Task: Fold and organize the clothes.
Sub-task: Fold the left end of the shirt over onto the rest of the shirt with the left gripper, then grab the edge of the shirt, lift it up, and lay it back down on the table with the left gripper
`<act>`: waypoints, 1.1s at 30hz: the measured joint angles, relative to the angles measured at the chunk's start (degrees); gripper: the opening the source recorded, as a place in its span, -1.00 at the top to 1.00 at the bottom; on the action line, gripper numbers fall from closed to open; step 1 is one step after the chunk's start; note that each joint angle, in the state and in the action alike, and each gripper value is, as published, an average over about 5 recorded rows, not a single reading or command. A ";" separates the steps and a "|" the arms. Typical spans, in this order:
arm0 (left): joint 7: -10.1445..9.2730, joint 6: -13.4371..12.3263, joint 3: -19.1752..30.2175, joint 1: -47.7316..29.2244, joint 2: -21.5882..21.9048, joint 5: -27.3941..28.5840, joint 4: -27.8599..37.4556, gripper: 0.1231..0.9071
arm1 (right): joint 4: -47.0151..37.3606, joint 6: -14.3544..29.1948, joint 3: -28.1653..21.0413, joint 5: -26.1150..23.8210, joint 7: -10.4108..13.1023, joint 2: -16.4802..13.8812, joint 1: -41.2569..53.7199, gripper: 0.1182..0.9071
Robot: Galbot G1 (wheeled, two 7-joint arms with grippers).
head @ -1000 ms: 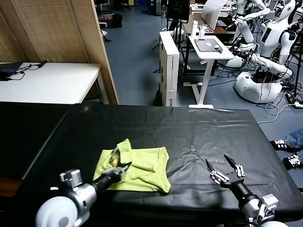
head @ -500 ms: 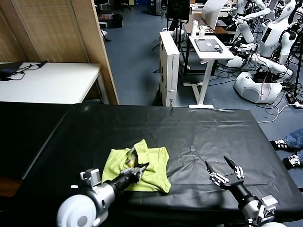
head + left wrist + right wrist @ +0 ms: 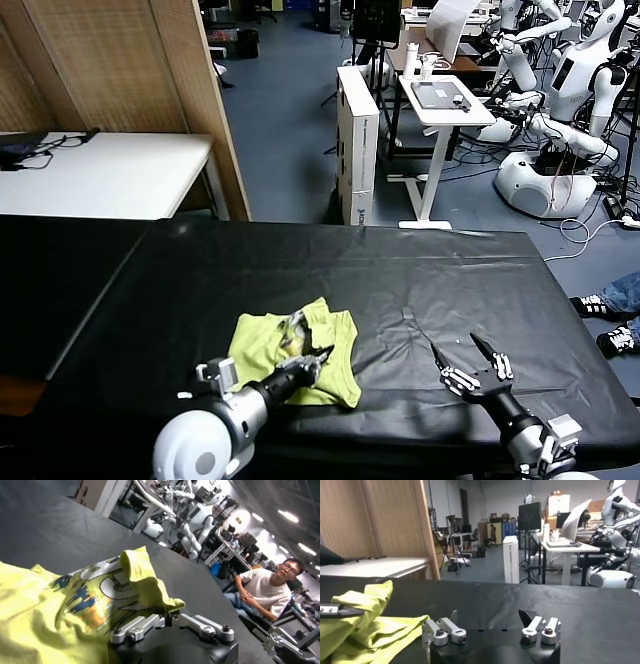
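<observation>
Pinching a raised fold of the shirt (image 3: 292, 352) on the black table (image 3: 400, 280) with my left gripper (image 3: 318, 357).
Head view: shirt bunched, long axis left-right; my right gripper (image 3: 459, 347) hovers spread, well apart. Left wrist: printed side up. Right wrist: fingers (image 3: 453, 616) parted, nothing between them.

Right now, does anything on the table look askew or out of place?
Yes: the T-shirt lies bunched and crooked, one edge pulled up over its printed side by the left hand pinching it. The right hand hovers open, apart from it.
</observation>
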 joint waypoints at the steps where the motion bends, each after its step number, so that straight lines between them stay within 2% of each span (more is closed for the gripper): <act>1: 0.06 -0.03 0.16 0.06 -0.22 0.35 0.21 0.87 | 0.00 -0.03 -0.09 -0.03 0.00 -0.04 0.06 -1.00; 4: 0.13 -0.10 0.39 0.18 -0.69 1.19 0.71 0.86 | -0.11 -0.09 -0.60 -0.17 -0.04 -0.44 0.46 -1.00; 7: 0.24 -0.17 0.43 0.24 -0.89 1.63 0.81 0.65 | -0.40 -0.11 -1.47 -0.37 -0.11 -1.23 1.09 -1.00; 15: 0.32 -0.19 0.01 0.94 -1.30 2.17 -0.12 -0.61 | -0.58 -1.25 -5.20 -0.05 -0.04 -4.18 3.25 -1.00; 18: 0.32 -0.11 -0.93 1.64 -1.01 2.15 -1.12 -0.92 | -0.67 -3.13 -7.56 1.53 0.23 -5.72 4.72 -1.00; 23: 0.44 -0.86 -4.69 3.43 1.36 2.11 -3.92 -1.00 | -1.95 -6.52 -13.88 2.44 0.52 -9.33 9.85 -1.00; 26: 0.58 -2.00 -8.09 4.58 3.64 2.80 -4.92 -1.00 | -3.21 -7.81 -18.50 2.34 1.78 -10.70 14.48 -1.00; 29: 1.02 -2.85 -11.52 5.77 5.57 4.28 -5.33 -1.00 | -4.64 -9.33 -23.18 0.67 2.89 -10.74 19.45 -1.00; 33: 1.41 -3.09 -14.36 7.52 6.17 6.09 -6.08 -1.00 | -6.73 -11.19 -29.30 -3.72 2.72 -9.85 25.69 -1.00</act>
